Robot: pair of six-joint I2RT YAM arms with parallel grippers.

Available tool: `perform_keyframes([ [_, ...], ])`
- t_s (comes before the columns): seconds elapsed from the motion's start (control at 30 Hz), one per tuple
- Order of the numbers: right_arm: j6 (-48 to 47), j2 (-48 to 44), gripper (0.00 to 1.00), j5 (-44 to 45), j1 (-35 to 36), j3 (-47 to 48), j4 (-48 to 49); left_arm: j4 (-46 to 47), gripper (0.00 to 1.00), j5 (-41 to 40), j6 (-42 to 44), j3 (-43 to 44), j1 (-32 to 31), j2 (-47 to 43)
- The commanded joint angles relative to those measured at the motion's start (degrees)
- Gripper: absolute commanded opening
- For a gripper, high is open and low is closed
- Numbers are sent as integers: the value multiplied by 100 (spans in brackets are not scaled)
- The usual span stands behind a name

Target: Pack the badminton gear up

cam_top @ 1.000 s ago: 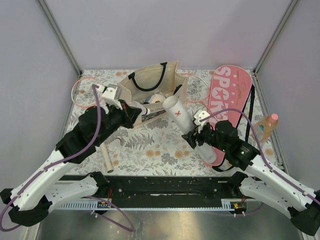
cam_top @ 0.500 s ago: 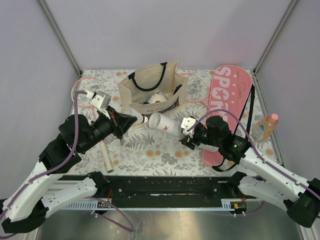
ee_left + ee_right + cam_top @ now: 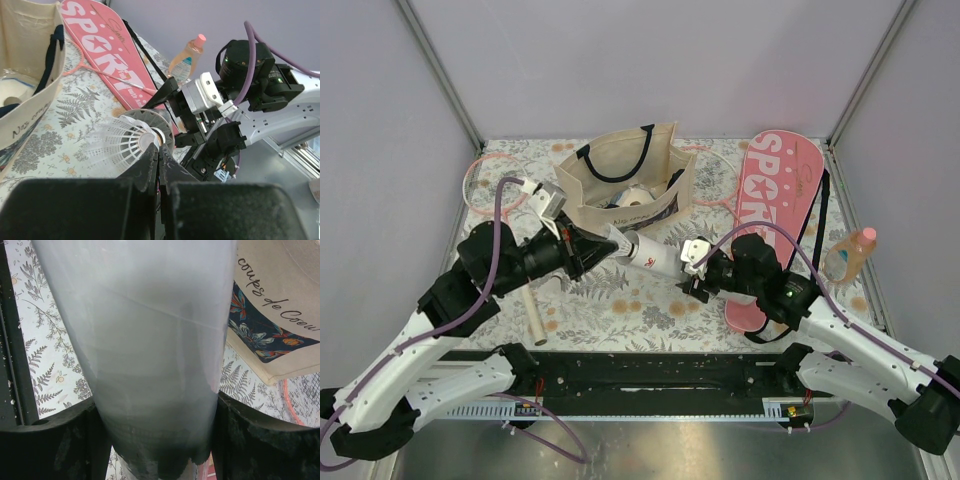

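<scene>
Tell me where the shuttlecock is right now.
In the top view the shuttlecock is near the centre, pinched in the left hand, at the open mouth of the white tube held by the right hand.

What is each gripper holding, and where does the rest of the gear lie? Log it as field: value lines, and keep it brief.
left gripper: shut on the shuttlecock, at the tube's open end
right gripper: holding the tube, lifted, mouth toward the left gripper
cover: lying flat, right of the tote bag
racket handle: lying flat, near-left of the tote bag
bottle: right of the cover
</scene>
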Motion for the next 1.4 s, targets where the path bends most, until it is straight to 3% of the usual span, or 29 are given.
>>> perform_keyframes([
  [0.0,-22,-101,60,-63,64,35,467,949,0,484,-138,-400,7,-46],
  [0.4,22,-101,59,-125,91,-52,678,1329,1,748,-51,-744,7,446],
  [0.7,40,-154,60,-54,100,-140,783,1039,45,950,-165,-534,15,508],
  [0.87,154,-277,60,-63,99,-184,679,636,59,898,-296,-95,15,384],
  [1.07,251,-549,60,-54,99,-299,678,372,68,872,-253,441,7,244],
  [1.17,338,-585,60,-28,99,-290,651,-128,68,295,71,766,15,279],
  [1.37,848,-874,59,60,108,-369,853,-1096,73,-2104,871,952,103,428],
])
